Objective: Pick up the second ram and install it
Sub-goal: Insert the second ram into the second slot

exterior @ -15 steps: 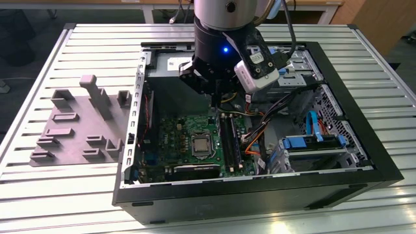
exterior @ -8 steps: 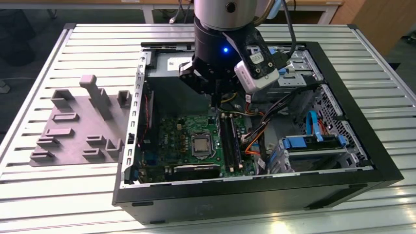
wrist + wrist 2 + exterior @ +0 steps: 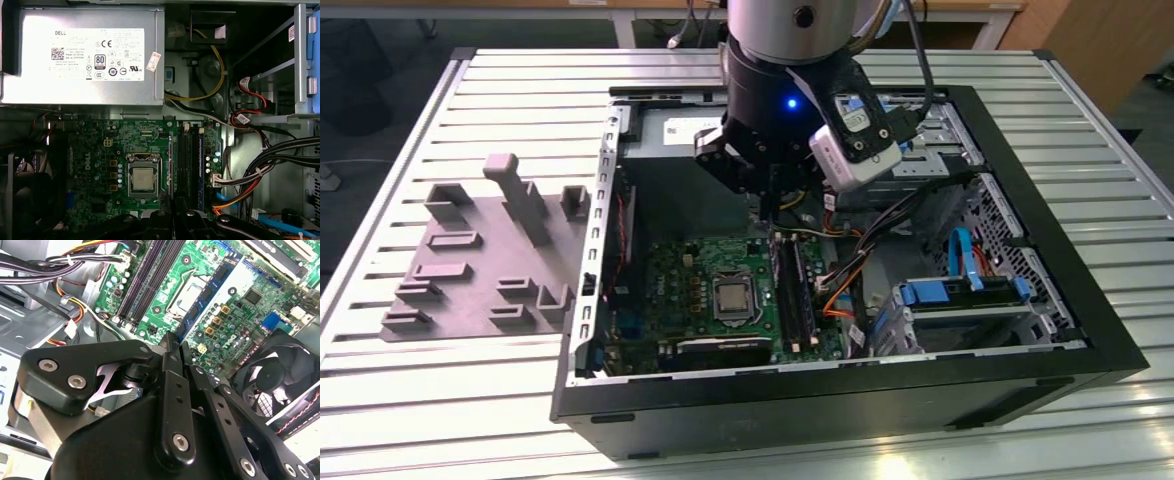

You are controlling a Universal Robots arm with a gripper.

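The arm hangs over the open computer case [image 3: 1067, 340] on the slatted metal bench [image 3: 494, 400], its pincer [image 3: 767, 190] lowered inside the case above the green motherboard [image 3: 674, 290]. In the second wrist view the pincer [image 3: 172, 347] has its fingers [image 3: 170, 340] drawn close together around a thin dark edge that may be the second ram; I cannot tell for certain that it is gripped. The fingertips sit over the far end of the long black memory slots [image 3: 790, 290], just beside the processor socket [image 3: 731, 298]. Bundled black, orange and yellow cables [image 3: 854, 250] crowd the slots on the exterior view's right, with a blue drive bracket [image 3: 961, 292] beyond. A case fan [image 3: 272, 377] stands near the linkage. The silver power supply [image 3: 82, 52] lies past the board. A grey fixture plate [image 3: 480, 260] rests on the bench at the exterior view's left.
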